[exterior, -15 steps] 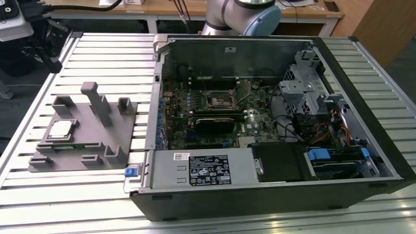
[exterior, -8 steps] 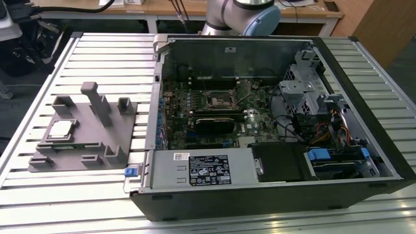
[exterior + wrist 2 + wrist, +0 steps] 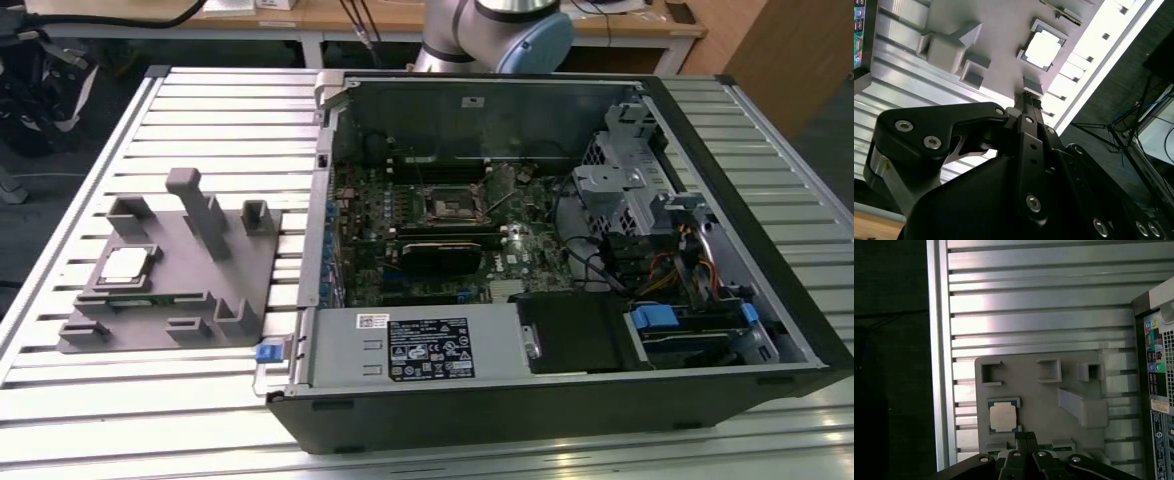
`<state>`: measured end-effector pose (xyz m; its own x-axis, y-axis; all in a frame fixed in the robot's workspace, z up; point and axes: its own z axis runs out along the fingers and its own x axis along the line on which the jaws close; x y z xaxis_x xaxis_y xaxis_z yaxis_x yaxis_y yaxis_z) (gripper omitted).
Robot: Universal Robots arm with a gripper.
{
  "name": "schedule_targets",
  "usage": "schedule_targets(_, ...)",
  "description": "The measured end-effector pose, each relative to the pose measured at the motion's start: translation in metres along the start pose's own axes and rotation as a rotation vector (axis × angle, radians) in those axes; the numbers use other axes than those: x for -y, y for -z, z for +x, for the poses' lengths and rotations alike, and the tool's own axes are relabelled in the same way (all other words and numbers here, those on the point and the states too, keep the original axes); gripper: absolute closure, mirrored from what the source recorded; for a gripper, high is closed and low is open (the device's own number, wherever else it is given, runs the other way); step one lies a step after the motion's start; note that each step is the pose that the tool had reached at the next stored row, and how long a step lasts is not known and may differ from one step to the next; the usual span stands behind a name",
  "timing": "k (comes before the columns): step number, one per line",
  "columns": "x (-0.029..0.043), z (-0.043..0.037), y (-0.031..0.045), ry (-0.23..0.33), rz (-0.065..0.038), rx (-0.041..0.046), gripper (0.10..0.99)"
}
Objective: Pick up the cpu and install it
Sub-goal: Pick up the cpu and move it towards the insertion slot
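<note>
We see the end effector (image 3: 1028, 96) closed and empty near the cpu (image 3: 124, 264), which lies in a pocket of the grey fixture (image 3: 180, 292) on the worktop (image 3: 200, 110), beside the open computer (image 3: 561, 420) with its white label (image 3: 424, 347).

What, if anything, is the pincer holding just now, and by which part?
Nothing. The pincer is shut and empty, clear of the cpu, which lies in its pocket on the grey fixture.

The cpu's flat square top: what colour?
Pale silvery-white metal cpu, darker edge; best in the first wrist view.
</note>
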<state>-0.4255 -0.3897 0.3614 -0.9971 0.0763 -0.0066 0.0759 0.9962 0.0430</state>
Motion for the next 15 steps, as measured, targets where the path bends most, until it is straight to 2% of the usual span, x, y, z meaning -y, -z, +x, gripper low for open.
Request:
schedule_targets(2,0.0004,0.0055,-0.0002,0.000,0.000,0.0001,0.980)
schedule_targets(6,0.0008,0.0095,-0.0011,0.000,0.000,-0.0001,0.980)
schedule_targets(15,0.0014,0.0119,-0.0067,0.000,0.001,-0.0001,0.980)
